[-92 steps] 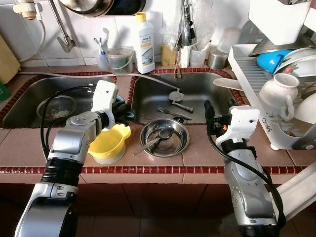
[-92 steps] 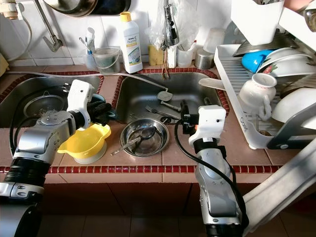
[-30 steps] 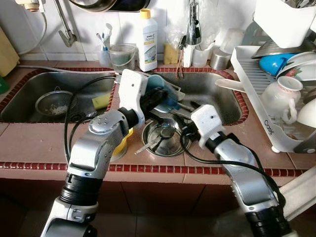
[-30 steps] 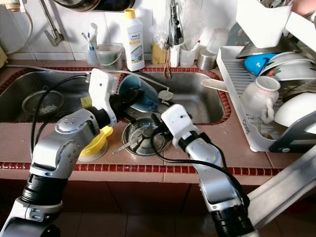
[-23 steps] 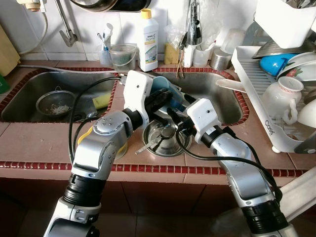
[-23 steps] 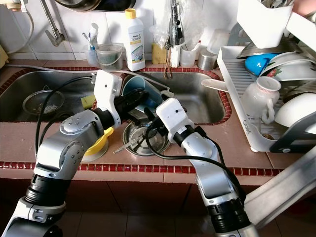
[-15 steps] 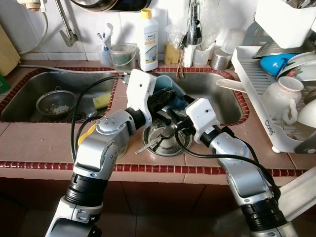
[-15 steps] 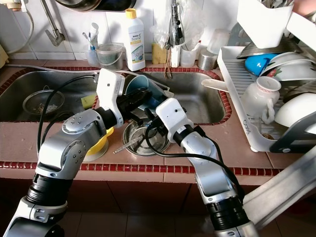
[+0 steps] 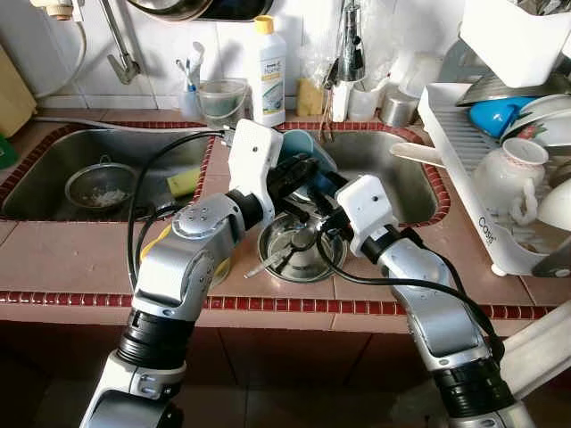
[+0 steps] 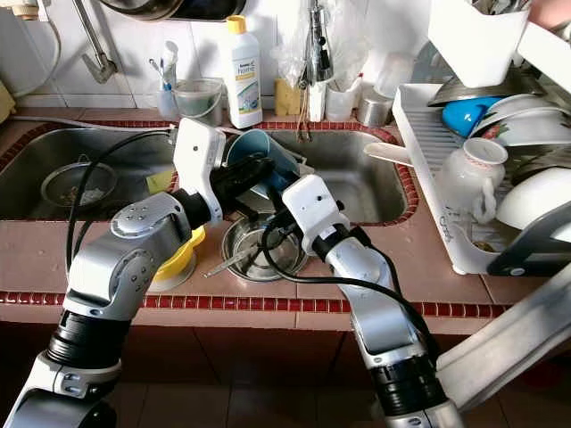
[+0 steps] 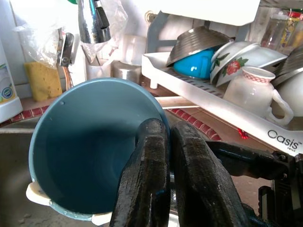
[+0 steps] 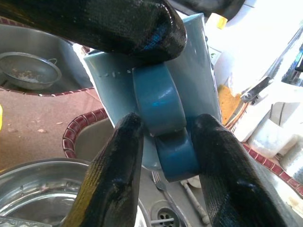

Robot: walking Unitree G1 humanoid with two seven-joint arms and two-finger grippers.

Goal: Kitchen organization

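Note:
A blue mug [image 9: 302, 145] hangs tilted above the steel bowl [image 9: 265, 252] on the counter in front of the right sink. My left gripper [image 11: 168, 130] is shut on the mug's rim, one finger inside and one outside. The mug's open mouth [image 11: 90, 142] faces the left wrist camera and looks empty. My right gripper [image 12: 170, 120] comes in from the right and below. Its two fingers [image 12: 118, 161] stand open on either side of the mug's handle [image 12: 161, 109].
A spoon lies in the steel bowl. A yellow bowl [image 9: 157, 247] sits left of it, behind my left arm. A full dish rack [image 9: 464, 147] with a white cup [image 9: 510, 169] stands right. The faucet, a detergent bottle [image 9: 269, 71] and jars line the back wall.
My left arm carried the blue mug from beside the yellow bowl to above the steel bowl. My right arm swung in from the right, and its fingers are now open around the handle.

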